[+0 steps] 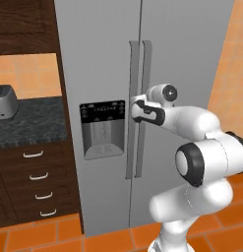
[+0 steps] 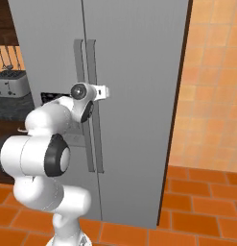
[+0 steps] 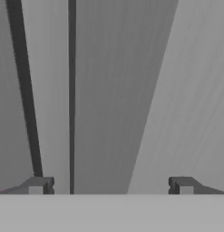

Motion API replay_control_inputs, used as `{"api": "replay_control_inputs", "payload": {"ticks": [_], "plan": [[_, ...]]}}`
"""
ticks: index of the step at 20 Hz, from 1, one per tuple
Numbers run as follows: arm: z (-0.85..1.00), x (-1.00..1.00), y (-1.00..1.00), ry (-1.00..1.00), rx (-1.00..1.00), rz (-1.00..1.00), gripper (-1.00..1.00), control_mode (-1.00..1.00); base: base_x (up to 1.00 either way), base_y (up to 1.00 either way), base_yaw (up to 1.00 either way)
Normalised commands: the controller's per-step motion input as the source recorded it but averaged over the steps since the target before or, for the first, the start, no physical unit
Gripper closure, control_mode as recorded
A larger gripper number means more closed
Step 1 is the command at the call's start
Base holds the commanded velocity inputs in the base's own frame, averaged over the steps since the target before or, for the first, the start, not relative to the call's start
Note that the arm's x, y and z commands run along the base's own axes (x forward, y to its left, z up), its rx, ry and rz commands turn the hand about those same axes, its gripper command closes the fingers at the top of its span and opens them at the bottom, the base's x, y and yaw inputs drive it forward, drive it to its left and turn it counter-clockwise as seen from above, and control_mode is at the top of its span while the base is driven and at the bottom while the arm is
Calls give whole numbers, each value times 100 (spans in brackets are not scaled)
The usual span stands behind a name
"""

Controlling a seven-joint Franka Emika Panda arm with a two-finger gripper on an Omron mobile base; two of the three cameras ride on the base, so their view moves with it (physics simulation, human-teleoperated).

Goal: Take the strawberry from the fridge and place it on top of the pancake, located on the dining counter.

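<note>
At fridge [image 1: 182, 59] front, doors shut; gripper [image 3: 111, 185] hard up against right door handle [image 1: 143, 108], near mid height. Jaws spread wide, nothing between but handle face, dark door seam just left of centre in hand view. Dispenser [image 1: 102, 129] on left door. Toaster [image 1: 4, 102] on dark counter [image 1: 34, 125] to left, drawers [image 1: 37, 182] below. Strawberry somewhere out of sight; position cannot be told.

floor [image 1: 39, 236]: orange tile | wall [image 2: 206, 86]: orange tile too | dark speckled surface [image 1: 29, 123] sat left | grey toaster [image 1: 5, 101] stood on it | dark wood drawers [image 1: 37, 184] with silver handles sat below
</note>
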Motion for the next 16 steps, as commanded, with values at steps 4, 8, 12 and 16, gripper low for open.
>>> {"api": "replay_control_inputs", "payload": {"ticks": [4,8,12,16], "plan": [[-3,23,0,-3,0,0,100,-100,0,0,0],[0,5,-1,1,0,0,100,-100,0,0,0],[0,-36,-33,11,2,-2,100,-100,0,0,0],[0,-76,-52,31,0,0,100,-100,0,0,0]]}}
